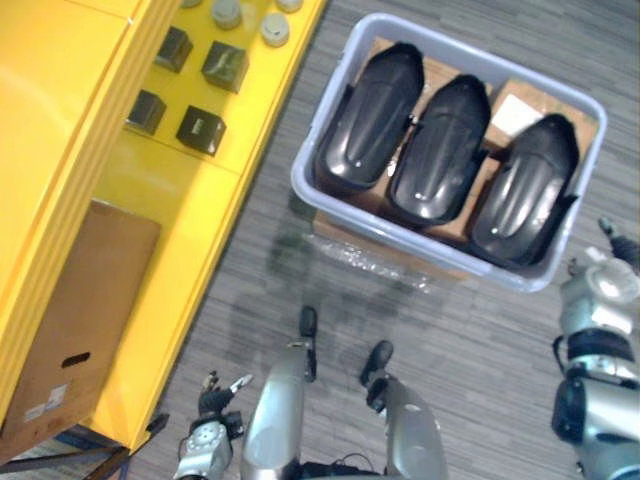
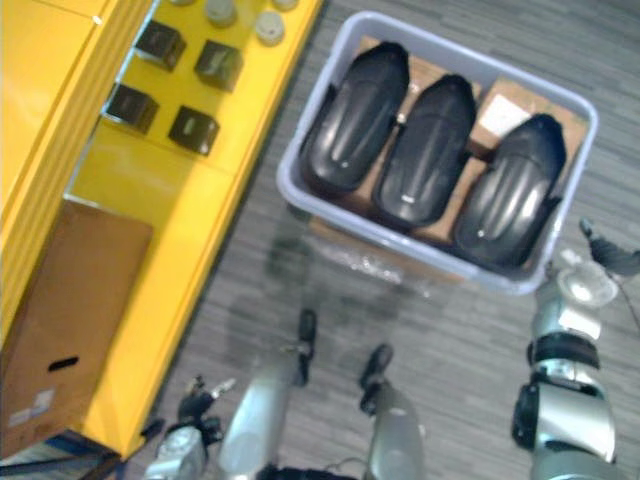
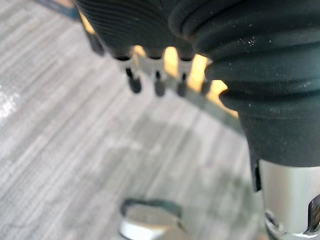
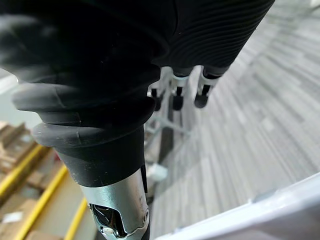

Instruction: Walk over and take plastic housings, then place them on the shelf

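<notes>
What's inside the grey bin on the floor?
Three black plastic housings side by side, lying on brown cardboard. They cover most of the floor of the bin, so anything beneath them cannot be seen.

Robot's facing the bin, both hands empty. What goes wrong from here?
1. The three housings lie packed side by side in the bin; lifting one may drag a neighbour or catch the rim.
2. The yellow shelf already carries small black boxes and grey round parts; a long housing could knock them.
</notes>
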You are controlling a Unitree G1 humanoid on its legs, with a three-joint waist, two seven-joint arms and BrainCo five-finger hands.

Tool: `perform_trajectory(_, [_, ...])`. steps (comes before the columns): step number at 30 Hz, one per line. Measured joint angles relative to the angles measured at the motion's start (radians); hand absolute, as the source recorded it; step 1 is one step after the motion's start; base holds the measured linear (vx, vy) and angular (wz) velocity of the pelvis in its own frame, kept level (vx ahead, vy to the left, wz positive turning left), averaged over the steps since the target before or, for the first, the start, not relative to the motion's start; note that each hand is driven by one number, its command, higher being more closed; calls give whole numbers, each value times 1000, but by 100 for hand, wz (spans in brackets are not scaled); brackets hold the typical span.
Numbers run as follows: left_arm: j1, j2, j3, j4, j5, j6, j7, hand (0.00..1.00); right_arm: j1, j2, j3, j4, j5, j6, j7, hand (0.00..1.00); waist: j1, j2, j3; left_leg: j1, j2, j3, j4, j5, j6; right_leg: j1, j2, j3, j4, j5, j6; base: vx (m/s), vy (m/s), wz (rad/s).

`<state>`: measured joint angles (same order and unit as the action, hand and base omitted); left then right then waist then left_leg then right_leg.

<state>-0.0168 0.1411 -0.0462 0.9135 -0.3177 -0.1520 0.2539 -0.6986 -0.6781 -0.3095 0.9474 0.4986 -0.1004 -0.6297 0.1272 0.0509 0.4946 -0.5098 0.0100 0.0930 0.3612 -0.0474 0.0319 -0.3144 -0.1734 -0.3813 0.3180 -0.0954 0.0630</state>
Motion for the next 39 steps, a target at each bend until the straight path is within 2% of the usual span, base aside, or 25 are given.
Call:
perform_trajectory(4, [-3,-14,-16,17,-31,-2,-4,0,-42,-41,10,76,0,23,26,0,3,30,7,-20,-5,-7,31,-5,7,-27,-16,-2,63,-32,2,-29,5,7])
perform_trajectory(7, [-5,-24,-16,15,-36,-16,-24,0,-60,-44,10,101,-1,41,41,0,2,41,11,-53,-4,-23,57,-6,6,-57,-19,-7,99,-46,-3,-31,-19,9])
perform_trajectory(13, [-6,-31,-16,9,-49,-26,-37,0,-72,-64,13,125,-1,81,44,0,23,49,9,-87,-4,-29,91,-9,3,-107,-39,-9,176,-84,-12,-62,-26,5])
perform_trajectory(18, [-6,-33,-21,10,-71,-28,-39,0,-107,-97,23,125,-2,106,42,0,24,56,6,-120,-5,-30,103,-9,3,-147,-49,-10,214,-95,-18,-65,-21,0])
perform_trajectory(22, [-6,-33,-45,10,-75,-32,-38,0,-142,-106,71,116,-4,87,-9,0,26,71,5,-127,-6,-30,112,-9,3,-155,-53,-9,226,-96,-19,-28,-4,1])
perform_trajectory(24, [-6,-46,-57,10,-76,-44,-41,0,-167,-150,86,63,-53,41,-65,0,28,111,7,-140,-6,-33,129,-13,8,-161,-54,-10,235,-98,-16,-34,19,3])
perform_trajectory(25, [-6,-51,-57,13,-77,-44,-42,0,-180,-161,89,43,-85,27,-85,0,29,120,5,-145,-6,-31,131,-14,9,-169,-56,-7,241,-99,-15,-32,18,-1])
perform_trajectory(28, [-8,-52,-57,13,-78,-47,-45,0,-194,-175,100,10,-137,-8,-119,0,29,124,5,-155,-5,-31,137,-13,9,-184,-58,-3,259,-106,-16,-8,3,-1])
perform_trajectory(32, [-10,-51,-57,17,-79,-59,-62,0,-203,-175,121,5,-152,-10,-133,0,28,124,5,-155,-3,-31,138,-12,8,-191,-57,-2,265,-110,-22,0,0,0])
perform_trajectory(35, [-13,-51,-57,19,-80,-67,-66,0,-211,-177,135,7,-137,21,-131,0,29,124,5,-160,-1,-32,138,-12,8,-195,-55,-3,265,-112,-23,0,0,0])
perform_trajectory(39, [-25,-51,-77,24,-110,-81,-66,0,-227,-178,149,44,-79,88,-130,0,41,125,5,-197,1,-35,158,-12,7,-228,-56,-4,283,-114,-25,0,0,0])
